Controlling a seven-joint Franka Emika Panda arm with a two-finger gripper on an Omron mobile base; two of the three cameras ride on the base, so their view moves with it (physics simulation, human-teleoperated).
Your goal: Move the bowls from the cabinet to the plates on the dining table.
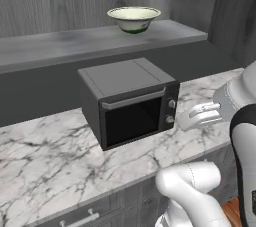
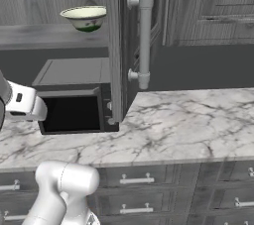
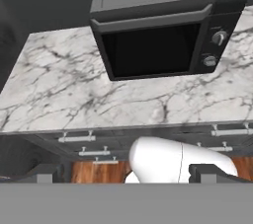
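Left base view: glazed flared bowl (image 1: 134,18) on wood-grain cabinet (image 1: 100,41) shelf

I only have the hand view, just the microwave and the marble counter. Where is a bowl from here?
Observer: One bowl sits upright on the cabinet shelf, higher than the microwave.
Operator: Is a door in the way?
Observer: The cabinet door stands swung open, edge-on in the right base view, to the right of the bowl, with its bar handle on the side away from the bowl.
Operator: And where is my tool?
Observer: The tool is open, out in front of the microwave, facing its door, well below the shelf.
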